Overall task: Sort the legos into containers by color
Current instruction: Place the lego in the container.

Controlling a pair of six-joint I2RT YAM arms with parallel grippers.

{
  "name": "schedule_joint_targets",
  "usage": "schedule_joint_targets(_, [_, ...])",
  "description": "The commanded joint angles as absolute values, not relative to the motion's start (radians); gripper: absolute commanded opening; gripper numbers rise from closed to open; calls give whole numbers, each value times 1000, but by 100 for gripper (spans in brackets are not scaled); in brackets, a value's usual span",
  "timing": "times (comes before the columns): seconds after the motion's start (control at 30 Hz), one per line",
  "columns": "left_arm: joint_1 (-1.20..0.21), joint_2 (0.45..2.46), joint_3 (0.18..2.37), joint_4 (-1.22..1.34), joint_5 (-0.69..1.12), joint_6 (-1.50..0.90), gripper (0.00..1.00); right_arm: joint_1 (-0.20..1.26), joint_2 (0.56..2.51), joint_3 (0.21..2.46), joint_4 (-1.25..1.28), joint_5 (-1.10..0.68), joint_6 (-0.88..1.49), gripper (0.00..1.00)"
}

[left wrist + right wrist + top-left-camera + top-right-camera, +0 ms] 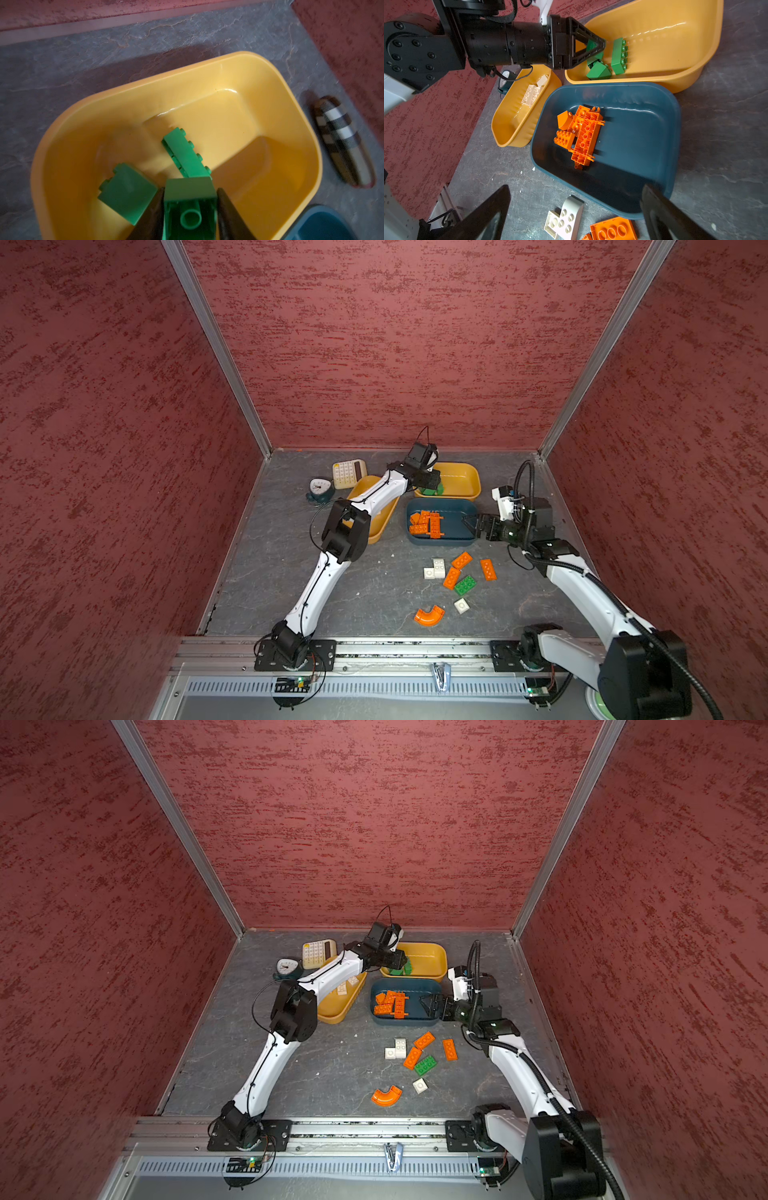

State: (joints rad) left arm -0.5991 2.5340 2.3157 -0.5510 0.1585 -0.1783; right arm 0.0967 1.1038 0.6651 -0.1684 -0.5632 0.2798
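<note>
Grey slate surface carries loose legos. Our left gripper hangs over the far yellow tray with a green brick between its jaws; we cannot tell if it is pinched or merely flanked. Dropped crooked onto its neighbours, it could tumble out. Our right gripper gapes wide, empty.

- R gripper: two black fingers spread wide, nothing betw. them, above near rim of teal tray.
- Teal tray: orange bricks heaped at the left end.
- Yellow tray just behind teal: green bricks at one end; L gripper tips inside, w/ green brick at them.
- 2nd yellow tray beside teal: white bricks.
- Table, by the fingers: loose white bricks, loose orange brick.
- Small clock past 2nd tray, mostly hidden.
</note>
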Motion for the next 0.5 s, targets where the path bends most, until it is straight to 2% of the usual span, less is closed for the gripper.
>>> schedule_joint_targets(0.0, [-603,2497,2346,-585,196,-144,63,91,1120,712,-158,-572,244,99])
schedule_joint_targets(0.13, [-611,2387,2249,-608,226,-117,76,91,1145,715,-148,-639,242,99])
schedule_joint_targets(0.3, [-609,2143,1947,-558,299,-127,82,108,1142,704,-161,-689,253,99])
schedule_joint_targets(0.47, [-598,1868,1604,-485,378,-154,85,181,1113,692,-232,-602,273,99])
